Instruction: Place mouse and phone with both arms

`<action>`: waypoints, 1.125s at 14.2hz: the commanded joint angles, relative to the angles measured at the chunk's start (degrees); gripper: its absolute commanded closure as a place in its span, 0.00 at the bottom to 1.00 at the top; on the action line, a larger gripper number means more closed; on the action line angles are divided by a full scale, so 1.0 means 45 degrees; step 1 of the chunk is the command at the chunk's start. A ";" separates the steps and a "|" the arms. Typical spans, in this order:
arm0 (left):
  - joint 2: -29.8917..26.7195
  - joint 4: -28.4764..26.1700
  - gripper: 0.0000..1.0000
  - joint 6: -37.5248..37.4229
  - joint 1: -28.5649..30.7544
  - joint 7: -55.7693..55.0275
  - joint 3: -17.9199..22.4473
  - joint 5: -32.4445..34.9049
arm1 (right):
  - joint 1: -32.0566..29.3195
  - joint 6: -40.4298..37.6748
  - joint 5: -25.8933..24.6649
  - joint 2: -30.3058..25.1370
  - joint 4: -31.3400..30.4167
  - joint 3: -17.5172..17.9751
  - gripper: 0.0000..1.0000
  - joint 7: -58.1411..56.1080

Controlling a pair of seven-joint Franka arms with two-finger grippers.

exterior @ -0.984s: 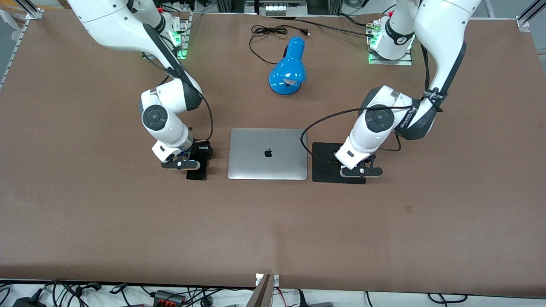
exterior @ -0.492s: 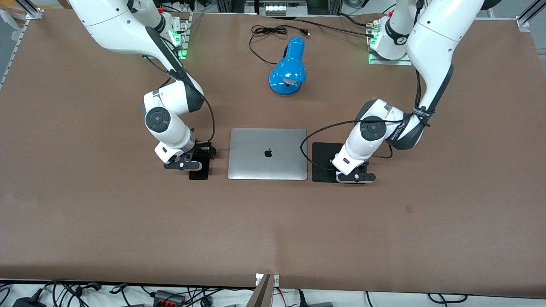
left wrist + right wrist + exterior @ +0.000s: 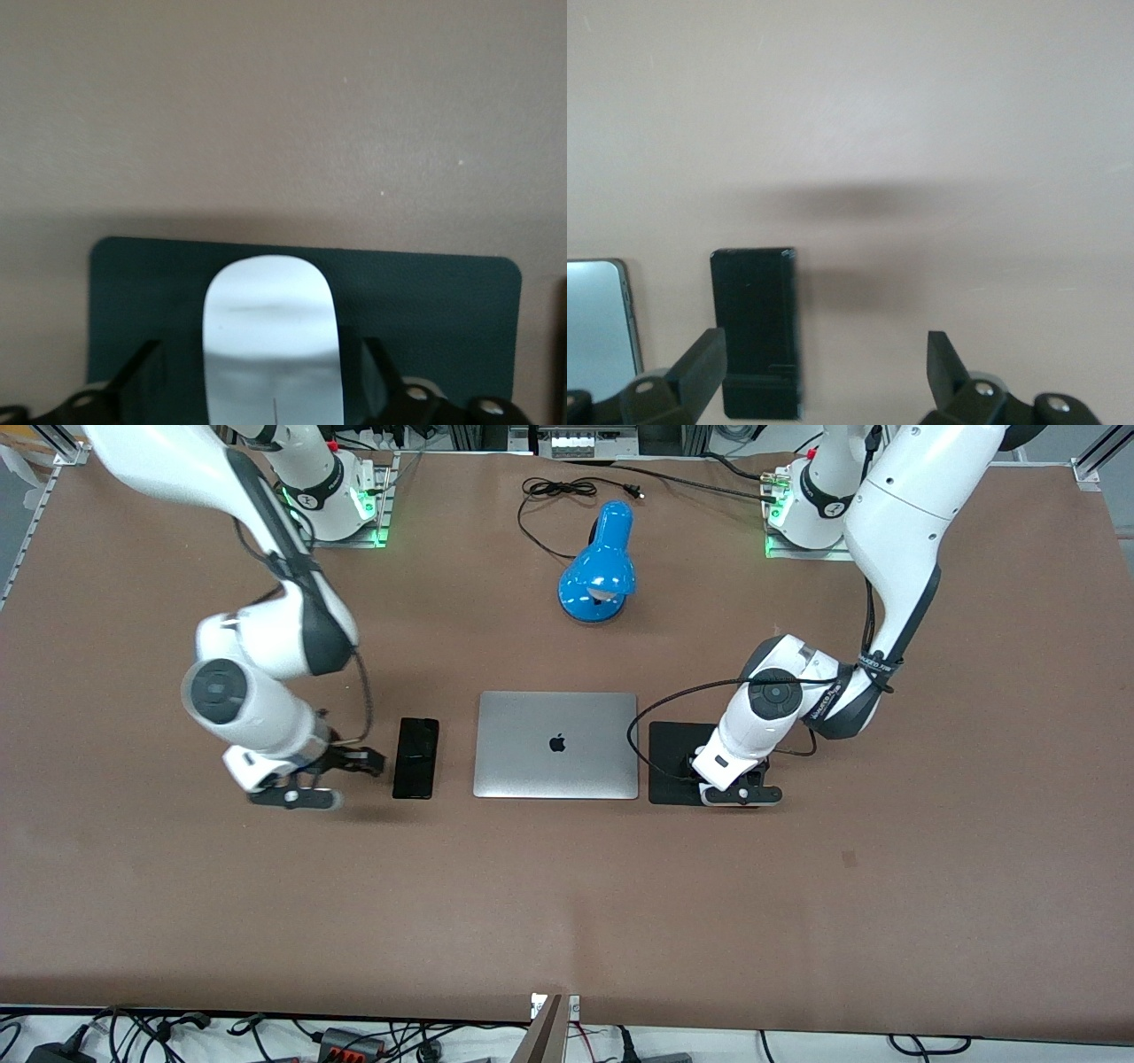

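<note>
The right gripper [image 3: 297, 797] hangs over bare table, fingers spread and empty, at nine o'clock of the phone [image 3: 415, 758]. The phone lies flat at nine o'clock of the laptop [image 3: 556, 745]. It looks stiff, thin, glossy and likely slippery, so it is best taken across its long edges. A lamp [image 3: 599, 567] stands at the laptop's twelve o'clock. At three o'clock the mouse [image 3: 270, 341] rests on the mouse pad [image 3: 671, 760]. The left gripper [image 3: 741, 794] is spread to either side of it without pinching. The mouse looks light, smooth and hard; grip its sides. There is one of each thing, and two arms.
</note>
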 commanded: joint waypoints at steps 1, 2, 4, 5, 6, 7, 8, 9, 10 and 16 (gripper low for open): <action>-0.1246 0.0665 0.00 -0.2382 0.0061 -0.0058 -0.0051 0.0487 | -0.0971 -0.1437 -0.0137 -0.1012 0.0739 0.0060 0.00 -0.0520; -0.1500 0.1191 0.00 -0.3513 0.0061 0.0331 -0.0090 0.0487 | -0.1439 -0.2118 -0.0118 -0.1422 0.1070 0.0060 0.00 -0.0578; -0.1833 0.2382 0.00 -0.5760 0.0081 0.1074 -0.0129 0.0371 | -0.2395 -0.3233 -0.0041 -0.2010 0.2025 0.0060 0.00 -0.0677; -0.2009 0.3026 0.00 -0.6892 0.0120 0.1560 -0.0148 0.0293 | -0.2652 -0.3586 -0.0079 -0.2244 0.2494 0.0060 0.00 -0.0696; -0.2165 0.3612 0.00 -0.7870 0.0139 0.2126 -0.0168 0.0273 | -0.2752 -0.4092 -0.0098 -0.2517 0.2828 0.0002 0.00 -0.0677; -0.2283 0.4333 0.00 -0.9040 0.0198 0.2847 -0.0168 0.0156 | -0.2830 -0.4542 -0.0098 -0.2733 0.3063 -0.0192 0.00 -0.0677; -0.2342 0.5172 0.00 -1.0251 0.0372 0.3628 -0.0168 -0.0231 | -0.2831 -0.4914 -0.0060 -0.2909 0.3356 -0.0446 0.00 -0.0696; -0.2381 0.5838 0.00 -1.1365 0.0625 0.4332 -0.0149 -0.0603 | -0.2831 -0.5749 0.0134 -0.3104 0.3455 -0.0642 0.00 -0.0773; -0.2401 0.6560 0.00 -1.2420 0.1034 0.5035 -0.0168 -0.1109 | -0.2831 -0.6415 0.0329 -0.3164 0.3456 -0.0663 0.00 -0.0774; -0.5362 0.5639 0.00 -1.3451 0.1472 0.9488 0.3302 -0.5100 | -0.2870 -0.6967 0.0273 -0.3438 0.3436 -0.0643 0.00 -0.3176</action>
